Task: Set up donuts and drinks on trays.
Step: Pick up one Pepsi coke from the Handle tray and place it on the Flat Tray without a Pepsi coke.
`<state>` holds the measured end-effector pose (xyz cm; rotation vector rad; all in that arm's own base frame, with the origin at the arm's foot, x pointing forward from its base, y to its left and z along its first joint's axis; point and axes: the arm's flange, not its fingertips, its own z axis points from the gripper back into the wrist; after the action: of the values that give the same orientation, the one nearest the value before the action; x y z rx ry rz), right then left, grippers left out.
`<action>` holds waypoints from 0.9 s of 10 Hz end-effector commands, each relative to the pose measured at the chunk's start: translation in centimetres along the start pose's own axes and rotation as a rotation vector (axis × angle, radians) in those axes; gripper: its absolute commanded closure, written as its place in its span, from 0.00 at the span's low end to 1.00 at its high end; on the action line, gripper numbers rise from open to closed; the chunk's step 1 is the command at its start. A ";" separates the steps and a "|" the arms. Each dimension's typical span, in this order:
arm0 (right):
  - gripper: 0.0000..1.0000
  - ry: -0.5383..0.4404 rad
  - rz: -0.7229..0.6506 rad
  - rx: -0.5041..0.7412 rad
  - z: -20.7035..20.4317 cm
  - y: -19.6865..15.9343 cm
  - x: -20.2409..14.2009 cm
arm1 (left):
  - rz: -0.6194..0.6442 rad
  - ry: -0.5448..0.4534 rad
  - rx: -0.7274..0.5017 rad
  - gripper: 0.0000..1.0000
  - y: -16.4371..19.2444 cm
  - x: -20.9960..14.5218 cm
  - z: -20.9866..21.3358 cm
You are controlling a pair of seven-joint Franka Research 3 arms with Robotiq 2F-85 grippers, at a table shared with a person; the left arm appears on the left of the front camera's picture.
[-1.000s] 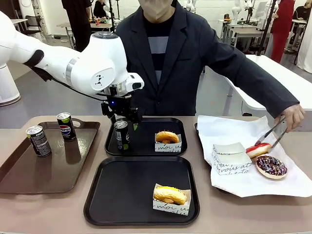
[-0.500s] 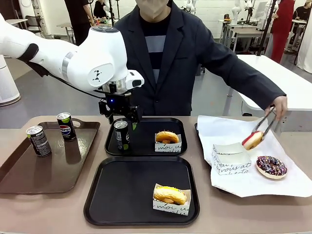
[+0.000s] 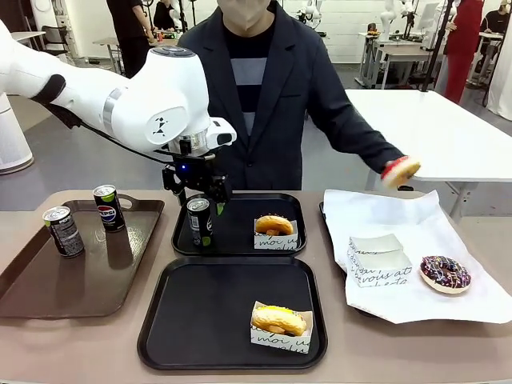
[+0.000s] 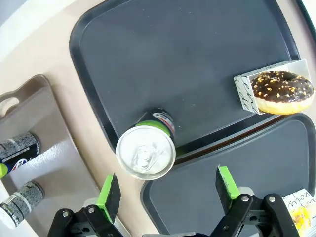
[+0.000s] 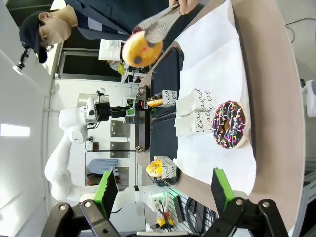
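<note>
Bench: beige and smooth (image 3: 72, 352); a person in a dark jacket stands at the far side, with other tables behind.
Black trays: three of the same kind, rectangular plastic with rounded corners and raised rims. The far tray (image 3: 240, 234) and the near tray (image 3: 208, 312) lie one behind the other in the middle.
Brown tray: one (image 3: 88, 280), with handles, on the left.
Cans: three, slim and dark with silver tops. The green-marked can (image 3: 199, 222) stands upright on the left part of the far tray. The Pepsi can (image 3: 107, 207) and the third can (image 3: 63, 231) stand upright on the brown tray.
Donuts: four rings.
- The brown donut (image 3: 274, 224) sits in a printed paper holder on the far tray.
- The yellow donut (image 3: 278, 319) sits in the same kind of holder on the near tray.
- The sprinkled chocolate donut (image 3: 446, 273) lies on the white paper sheet (image 3: 376, 212) at the right.
- The pink donut (image 3: 400, 170) is in the air, held by the person's metal tongs (image 5: 157, 22).
Empty holder: one folded white paper holder (image 3: 376, 260) with script, on the sheet.
Left tool: this tool (image 4: 167, 180) is wide open above the green-marked can, with a green pad on each side, and it holds nothing.
Right tool: this tool (image 5: 164, 186) is wide open and holds nothing.
</note>
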<state>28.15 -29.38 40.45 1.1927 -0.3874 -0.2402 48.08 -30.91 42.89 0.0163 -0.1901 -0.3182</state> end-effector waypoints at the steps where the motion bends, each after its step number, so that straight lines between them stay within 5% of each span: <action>1: 0.00 -0.002 0.003 0.009 0.0 0.1 0.0 | 0.083 -0.001 -0.056 0.00 4.5 -2.7 3.4; 6: 0.00 -0.002 0.003 0.009 0.0 0.1 0.0 | 0.218 -0.070 -0.049 0.00 14.7 -13.9 11.9; 9: 0.00 -0.002 0.003 0.009 0.0 0.1 0.0 | 0.296 -0.079 -0.038 0.00 20.8 -13.1 12.4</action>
<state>28.17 -29.36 40.43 1.1927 -0.3865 -0.2401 38.18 -7.33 54.05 -0.0713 -0.2625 -0.0210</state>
